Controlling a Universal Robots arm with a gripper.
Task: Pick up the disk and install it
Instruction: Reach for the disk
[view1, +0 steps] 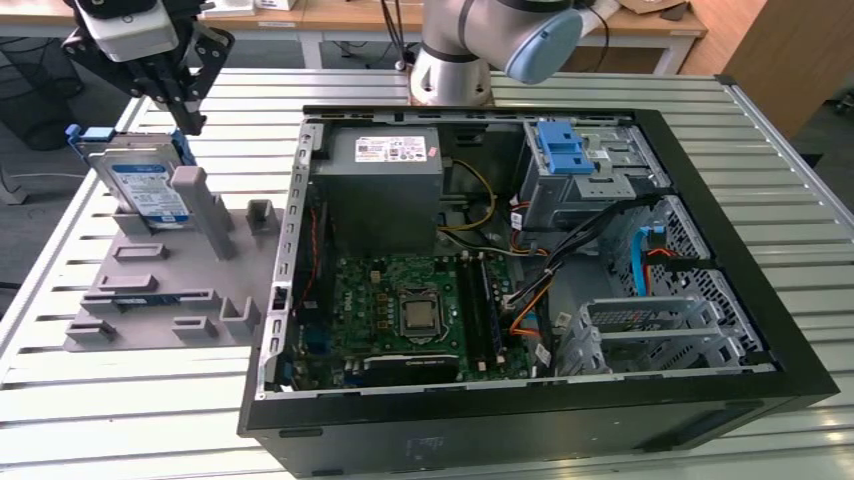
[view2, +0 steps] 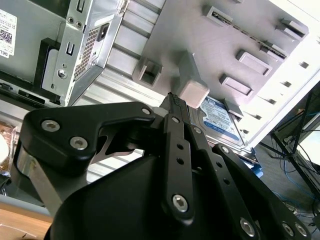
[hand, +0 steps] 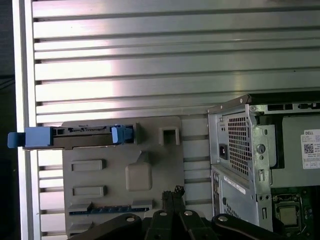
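The disk (view1: 139, 182) stands on edge in a slot at the back of the grey fixture plate (view1: 160, 300). Its blue-and-white label faces forward and blue rails run along its sides. In the first wrist view the disk (hand: 80, 136) shows edge-on with blue rail ends. In the second wrist view the label of the disk (view2: 220, 120) shows past a grey post. My gripper (view1: 190, 122) hangs just above the disk's upper right corner. The fingers are together and hold nothing, as both wrist views show at the gripper (hand: 172, 193) and the gripper (view2: 173, 98).
An open computer case (view1: 747, 330) lies on the slatted metal table (view1: 120, 420), to the exterior view's right of the fixture. Inside are a grey power-supply box (view1: 387, 185), a motherboard (view1: 414, 310) and a drive cage with a blue latch (view1: 571, 150). The arm's base (view1: 451, 70) stands behind the case.
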